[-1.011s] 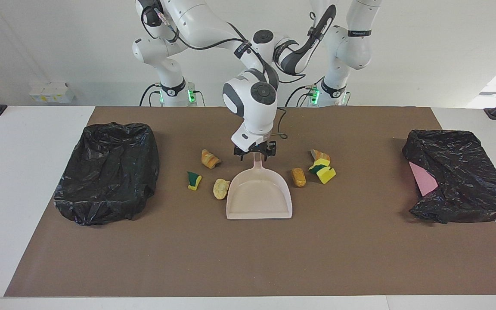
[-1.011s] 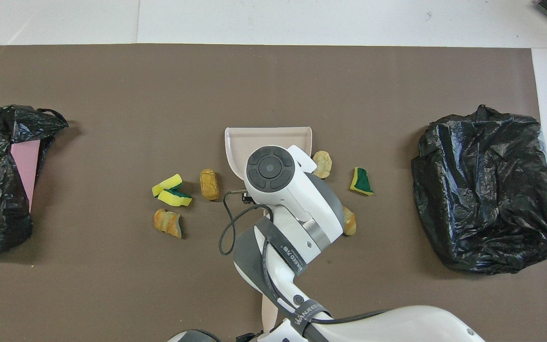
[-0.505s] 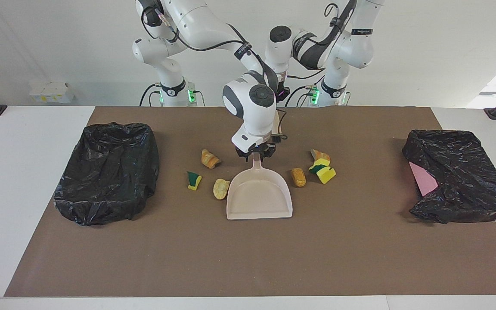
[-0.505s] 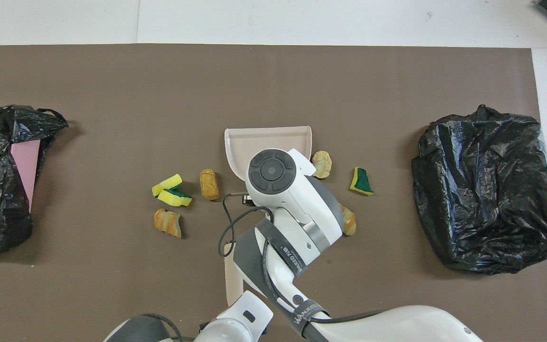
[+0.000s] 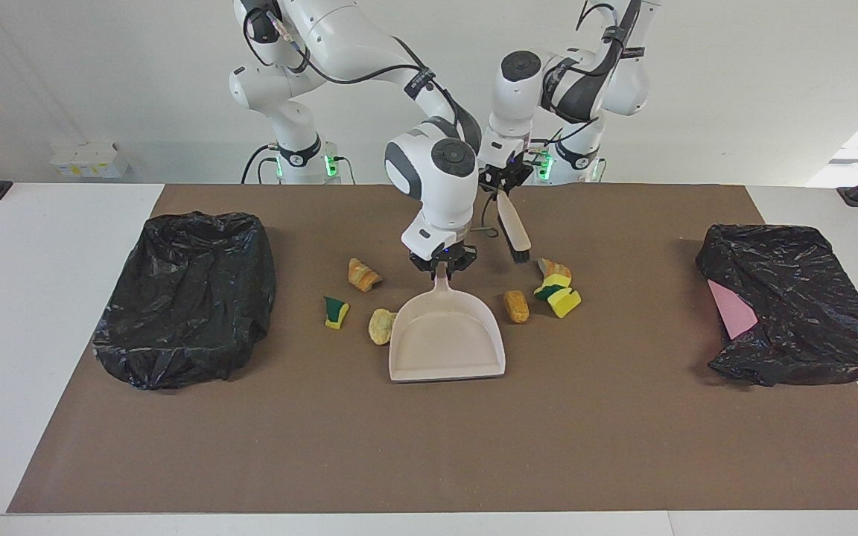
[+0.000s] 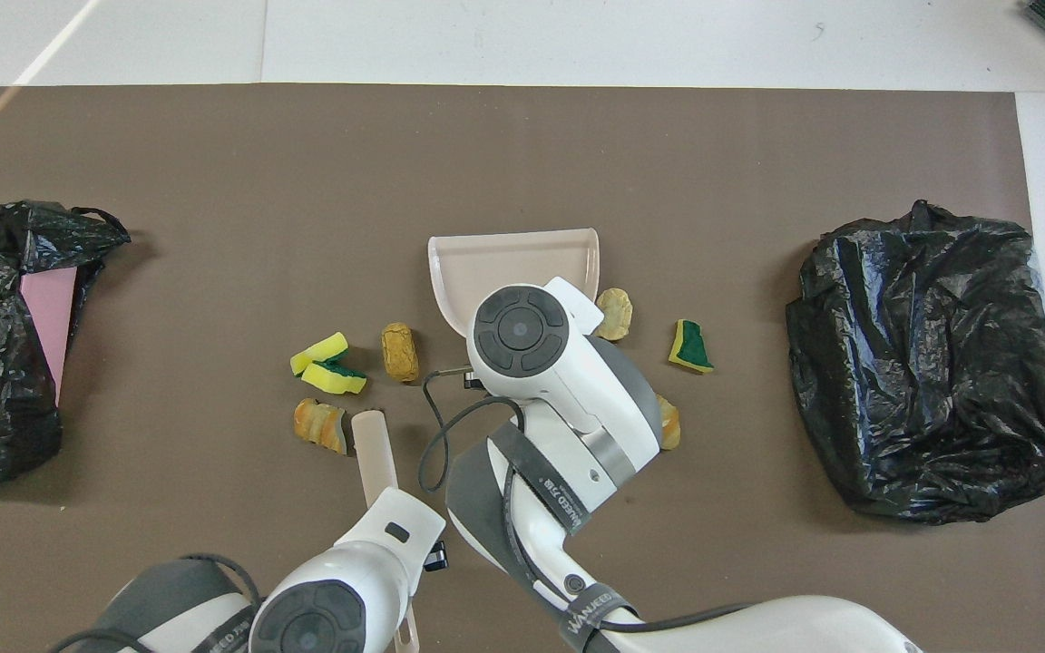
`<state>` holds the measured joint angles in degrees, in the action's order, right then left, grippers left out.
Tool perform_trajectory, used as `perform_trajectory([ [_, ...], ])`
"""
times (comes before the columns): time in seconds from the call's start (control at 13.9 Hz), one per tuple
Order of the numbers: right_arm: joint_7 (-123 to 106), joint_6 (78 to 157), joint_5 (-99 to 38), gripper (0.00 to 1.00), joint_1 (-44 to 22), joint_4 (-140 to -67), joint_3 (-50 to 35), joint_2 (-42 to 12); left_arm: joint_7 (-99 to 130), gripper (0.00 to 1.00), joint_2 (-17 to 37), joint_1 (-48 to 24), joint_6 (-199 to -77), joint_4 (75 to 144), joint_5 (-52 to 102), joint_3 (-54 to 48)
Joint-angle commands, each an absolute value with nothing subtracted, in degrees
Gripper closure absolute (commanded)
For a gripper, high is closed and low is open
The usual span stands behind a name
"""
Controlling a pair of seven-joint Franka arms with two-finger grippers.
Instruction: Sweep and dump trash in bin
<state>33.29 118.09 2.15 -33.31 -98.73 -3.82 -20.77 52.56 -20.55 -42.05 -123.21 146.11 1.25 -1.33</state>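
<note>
The trash (image 5: 517, 306) lies scattered on the surface beside the dustpan (image 5: 447, 343). The right gripper (image 5: 442, 266) has its jaws clamped on the dustpan handle; the left gripper (image 5: 501, 181) holds a brush (image 5: 514, 232) above the surface.

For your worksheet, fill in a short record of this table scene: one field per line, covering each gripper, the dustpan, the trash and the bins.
right gripper: shut on the dustpan handle
left gripper: holds the brush, raised over the mat
dustpan: pan empty
trash: seven scraps on the mat, three beside the pan toward the right arm's end, four toward the left arm's end
bins: two black-bagged bins, one at each end of the table
</note>
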Motion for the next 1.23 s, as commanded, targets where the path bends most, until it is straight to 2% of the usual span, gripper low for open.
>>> perform_trajectory([
  [0.0, 23.86, 117.16, 3.51, 1.0, -32.61, -100.81, -3.87, -16.0, 49.93, 1.0, -21.89, -36.32, -121.82, 144.94, 0.09, -1.85],
  [0.22, 6.91, 116.11, 4.13, 1.0, -31.91, -100.81, -3.78, -15.91, 45.89, 1.0, -21.1, -29.47, -122.16, 143.97, 0.0, -1.93],
  [0.58, -24.81, 116.55, 11.42, 1.0, -27.08, -100.81, -3.87, -16.7, 33.16, 1.0, -20.04, -17.24, -122.61, 144.75, 0.0, -2.02],
  [0.94, -44.79, 116.37, 12.92, 1.0, -26.19, -102.47, -3.87, -16.09, 33.13, 1.0, -16.18, -17.93, -124.8, 147.21, 0.35, -2.2],
  [1.15, -46.23, 117.25, 13.53, 1.0, -27.94, -105.02, -3.87, -17.05, 33.57, 1.0, -13.63, -20.82, -126.9, 147.22, 2.89, -2.2],
])
